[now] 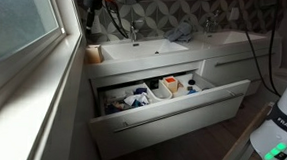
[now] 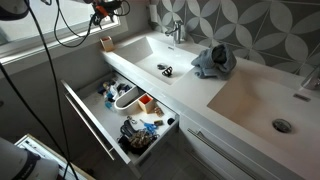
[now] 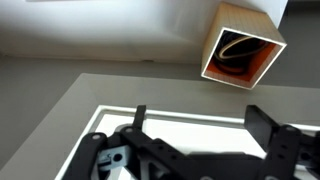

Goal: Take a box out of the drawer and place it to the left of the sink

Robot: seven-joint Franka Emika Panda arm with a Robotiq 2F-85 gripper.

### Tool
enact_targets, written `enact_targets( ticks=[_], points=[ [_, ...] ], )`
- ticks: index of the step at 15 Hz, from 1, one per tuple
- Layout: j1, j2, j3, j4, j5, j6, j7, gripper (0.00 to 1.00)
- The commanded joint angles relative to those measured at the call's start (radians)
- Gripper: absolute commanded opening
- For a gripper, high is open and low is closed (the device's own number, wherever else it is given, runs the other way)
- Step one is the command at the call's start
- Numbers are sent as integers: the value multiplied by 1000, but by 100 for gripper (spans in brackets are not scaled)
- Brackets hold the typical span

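A small tan box [image 3: 243, 45] with an orange inside and dark bands in it stands on the counter to the left of the sink [image 1: 145, 52], and shows in both exterior views [image 1: 93, 54] [image 2: 106, 43]. My gripper [image 3: 200, 125] is open and empty. It hovers above the counter's corner, near the box and apart from it, and shows high up in both exterior views [image 1: 93, 1] [image 2: 106, 9]. The drawer [image 1: 177, 104] under the sink is pulled open and holds several toiletries [image 2: 135, 110].
A faucet [image 2: 177, 30] stands behind the sink [image 2: 160, 55]. A grey cloth [image 2: 212, 60] lies on the counter beside a second basin [image 2: 262, 100]. A small dark object [image 2: 165, 69] lies in the sink. A window sill [image 1: 34, 73] runs along the side.
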Motion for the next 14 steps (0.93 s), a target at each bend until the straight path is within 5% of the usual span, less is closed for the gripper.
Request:
enact_targets(
  ticks=[1, 11, 14],
  points=[
    [-17, -118, -31, -79, 2, -103, 118, 100],
    [-7, -506, -106, -407, -27, -430, 591, 100],
    [-13, -618, -96, -472, 105, -450, 680, 100]
  ],
)
